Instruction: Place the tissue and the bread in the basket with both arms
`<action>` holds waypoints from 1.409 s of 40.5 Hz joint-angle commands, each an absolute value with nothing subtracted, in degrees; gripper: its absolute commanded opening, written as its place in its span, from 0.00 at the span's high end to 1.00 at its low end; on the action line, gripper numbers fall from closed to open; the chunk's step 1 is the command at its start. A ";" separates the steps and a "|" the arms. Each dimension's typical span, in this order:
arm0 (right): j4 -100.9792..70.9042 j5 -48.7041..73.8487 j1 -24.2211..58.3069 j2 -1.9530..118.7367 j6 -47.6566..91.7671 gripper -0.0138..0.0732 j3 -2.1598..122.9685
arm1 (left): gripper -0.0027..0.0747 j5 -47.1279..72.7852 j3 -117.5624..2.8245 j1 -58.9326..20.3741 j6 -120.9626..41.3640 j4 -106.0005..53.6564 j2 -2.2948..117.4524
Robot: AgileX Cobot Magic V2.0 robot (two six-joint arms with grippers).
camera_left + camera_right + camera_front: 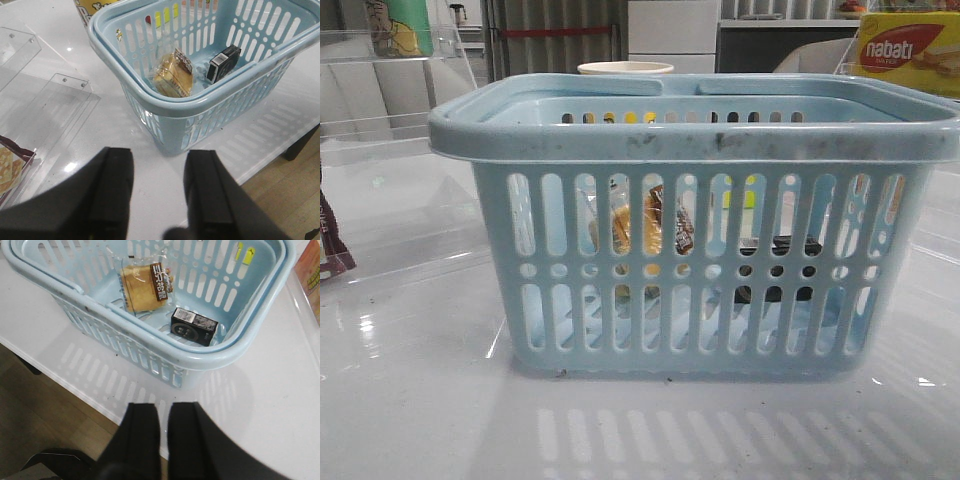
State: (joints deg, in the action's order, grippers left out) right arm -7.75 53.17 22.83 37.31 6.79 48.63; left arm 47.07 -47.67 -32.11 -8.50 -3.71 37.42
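Note:
The light-blue basket (690,135) stands in the middle of the white table. The bread (638,222), tan in a clear packet with a dark label strip, lies inside it on the left. The tissue (782,244), a flat black pack with a paler end, lies inside on the right. All three also show in the left wrist view, basket (200,107), bread (174,76), tissue (224,62), and in the right wrist view, basket (165,347), bread (142,286), tissue (194,326). My left gripper (159,167) is open and empty, clear of the basket's corner. My right gripper (164,412) is empty over the table's front edge, its jaws together but for a thin slit.
Clear acrylic stands (47,107) sit left of the basket, with a dark brown-purple wrapper (332,245) at the far left. A pale cup (625,68) stands behind the basket. A yellow-and-red nabati box (910,50) is at the back right. The table's front edge (75,390) drops to wooden floor.

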 commanded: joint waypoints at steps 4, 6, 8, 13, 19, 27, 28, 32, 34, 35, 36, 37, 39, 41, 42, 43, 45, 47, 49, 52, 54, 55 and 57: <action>-7.33 49.79 22.74 37.30 6.66 0.81 50.03 | 0.83 42.38 -49.20 -32.23 -7.72 -4.00 37.55; -7.33 49.79 22.74 37.30 6.66 0.81 50.03 | 0.84 42.38 -49.20 -32.23 -7.72 -4.00 37.55; -7.33 49.73 22.74 37.30 6.66 0.81 50.03 | 0.85 42.38 -49.20 -32.23 -7.72 -4.00 37.55; -7.33 50.24 22.74 37.30 6.66 0.81 50.03 | 0.85 42.77 -49.20 -32.23 -7.72 -4.13 37.55; -7.33 50.24 22.74 37.30 6.66 0.81 50.03 | 0.85 42.77 -49.20 -32.23 -7.72 -4.13 37.55; -7.33 50.24 22.74 37.30 6.66 0.81 50.03 | 0.85 42.77 -49.20 -32.23 -7.72 -4.13 37.55; -7.33 50.24 22.74 37.30 6.66 0.81 50.03 | 0.85 42.77 -49.20 -32.23 -7.72 -4.13 37.55; -7.33 50.24 22.74 37.30 6.66 0.81 50.03 | 0.85 42.77 -49.20 -32.23 -7.72 -4.13 37.55; -7.33 50.24 22.74 37.30 6.66 0.81 50.03 | 0.85 42.77 -49.20 -32.23 -7.72 -4.13 37.55; -7.33 50.24 22.74 37.30 6.66 0.81 50.03 | 0.85 42.77 -49.20 -32.23 -7.72 -4.13 37.55; -7.33 50.24 22.74 37.30 6.66 0.81 50.03 | 0.85 42.77 -49.20 -32.23 -7.72 -4.13 37.55; -7.33 50.24 22.74 37.30 6.66 0.81 50.03 | 0.85 42.77 -49.20 -32.23 -7.72 -4.13 37.55; -7.33 50.24 22.74 37.30 6.66 0.81 50.03 | 0.85 42.77 -49.20 -32.23 -7.72 -4.13 37.55; -7.33 50.24 22.74 37.30 6.66 0.81 50.03 | 0.85 42.77 -49.20 -32.23 -7.72 -4.13 37.55; -7.33 50.24 22.74 37.30 6.66 0.81 50.03 | 0.85 42.77 -49.20 -32.23 -7.72 -4.13 37.55; -7.33 50.24 22.74 37.30 6.66 0.81 50.03 | 0.85 42.77 -49.20 -32.23 -7.72 -4.13 37.55; -7.33 50.24 22.74 37.30 6.66 0.81 50.03 | 0.85 42.77 -49.20 -32.23 -7.72 -3.96 37.55; -7.33 50.24 22.74 37.30 6.66 0.81 50.03 | 0.85 42.77 -49.20 -32.23 -7.72 -3.67 37.55; -7.33 50.24 22.74 37.30 6.66 0.81 50.03 | 0.85 42.77 -49.20 -32.23 -7.72 -3.55 37.55; -7.33 50.24 22.74 37.30 6.66 0.81 50.03 | 0.85 42.64 -49.20 -32.23 -7.72 -3.25 37.55; -7.33 50.24 22.74 37.30 6.66 0.81 50.03 | 0.85 42.01 -49.20 -32.23 -7.72 -3.12 37.55; -7.33 50.24 22.74 37.30 6.66 0.81 50.03 | 0.85 41.65 -49.20 -32.23 -7.72 -2.97 37.55; -7.33 50.24 22.74 37.30 6.66 0.81 50.03 | 0.85 40.76 -49.20 -32.23 -7.72 -2.99 37.55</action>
